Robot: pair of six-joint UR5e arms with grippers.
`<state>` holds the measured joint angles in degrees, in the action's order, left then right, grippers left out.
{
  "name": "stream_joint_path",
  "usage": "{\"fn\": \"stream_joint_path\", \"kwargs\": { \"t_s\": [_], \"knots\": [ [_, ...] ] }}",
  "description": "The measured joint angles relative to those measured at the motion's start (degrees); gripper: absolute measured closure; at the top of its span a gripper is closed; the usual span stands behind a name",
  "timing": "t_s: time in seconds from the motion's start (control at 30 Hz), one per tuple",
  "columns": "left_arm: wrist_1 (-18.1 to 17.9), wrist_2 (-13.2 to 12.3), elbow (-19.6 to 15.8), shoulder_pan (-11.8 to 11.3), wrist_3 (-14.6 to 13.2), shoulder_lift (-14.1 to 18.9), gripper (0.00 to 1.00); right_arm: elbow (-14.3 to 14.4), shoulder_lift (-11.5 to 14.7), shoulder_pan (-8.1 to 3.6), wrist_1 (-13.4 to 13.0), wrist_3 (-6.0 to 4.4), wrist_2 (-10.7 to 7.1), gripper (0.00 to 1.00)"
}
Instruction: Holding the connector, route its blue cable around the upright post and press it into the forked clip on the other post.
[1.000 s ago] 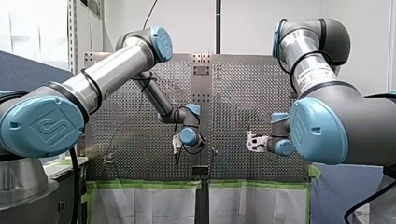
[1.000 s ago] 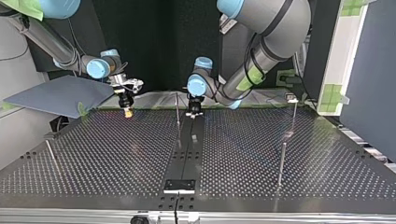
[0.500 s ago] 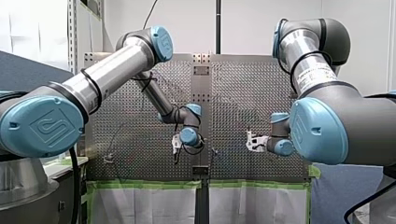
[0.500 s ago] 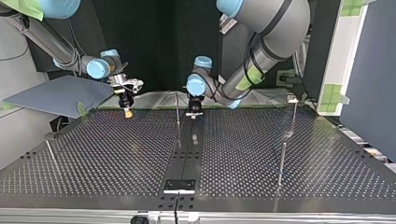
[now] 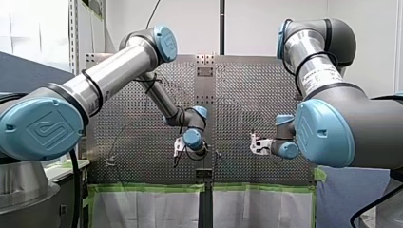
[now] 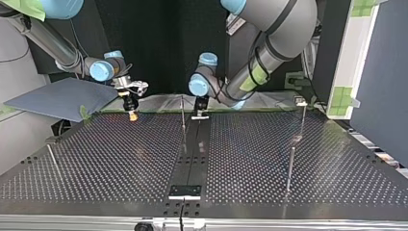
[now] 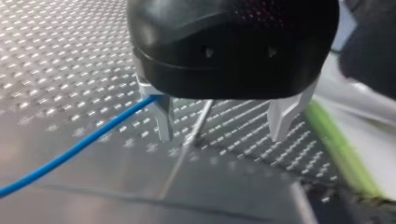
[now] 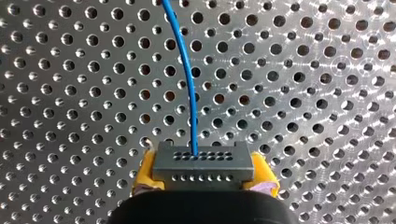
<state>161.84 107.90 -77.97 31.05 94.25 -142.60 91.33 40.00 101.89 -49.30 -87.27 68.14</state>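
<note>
Bright, even room light glints off the perforated table [image 8: 327,116], shadows faint.

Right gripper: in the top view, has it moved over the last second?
No. The right gripper hangs at the same spot over the table's far edge as it did a second ago.

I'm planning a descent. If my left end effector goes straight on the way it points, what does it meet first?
Most likely the perforated table. The left end effector is open, with the thin post in line between its fingers, so that could touch first; depth is unclear.
</note>
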Motion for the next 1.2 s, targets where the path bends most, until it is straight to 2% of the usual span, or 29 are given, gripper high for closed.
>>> {"fn": "stream_joint_path", "kwargs": {
  "t_s": [0.2, 0.47, 0.67, 0.8, 1.0, 1.2],
  "knots": [
    [0.5, 1.1, -2.0, 2.3, -1.1, 0.1, 0.0, 0.0, 0.0, -0.04, 1.1, 0.53, 0.09, 1.0],
    [-2.9, 1.3, -6.0, 3.6, -0.4, 2.1, 0.0, 0.0, 0.0, 0.0, 1.8, 1.1, 0.16, 1.0],
    [-6.0, -0.3, -9.1, 4.2, 0.6, 5.1, 0.0, 0.0, 0.0, 0.17, 1.8, 1.25, 0.16, 1.0],
    [-7.8, -1.3, -11.0, 4.9, 0.7, 6.2, 0.0, 0.0, 0.0, 0.33, 2.3, 1.75, 0.26, 1.0],
    [-9.0, -1.4, -13.8, 6.2, 0.7, 6.5, 0.0, 0.4, 0.0, 0.93, 4.4, 4.04, 1.14, 1.0],
    [-9.1, -1.1, -16.6, 6.8, 0.9, 6.5, 0.0, 1.9, 0.0, 1.28, 6.4, 6.89, 3.59, 1.0]
  ]
}}
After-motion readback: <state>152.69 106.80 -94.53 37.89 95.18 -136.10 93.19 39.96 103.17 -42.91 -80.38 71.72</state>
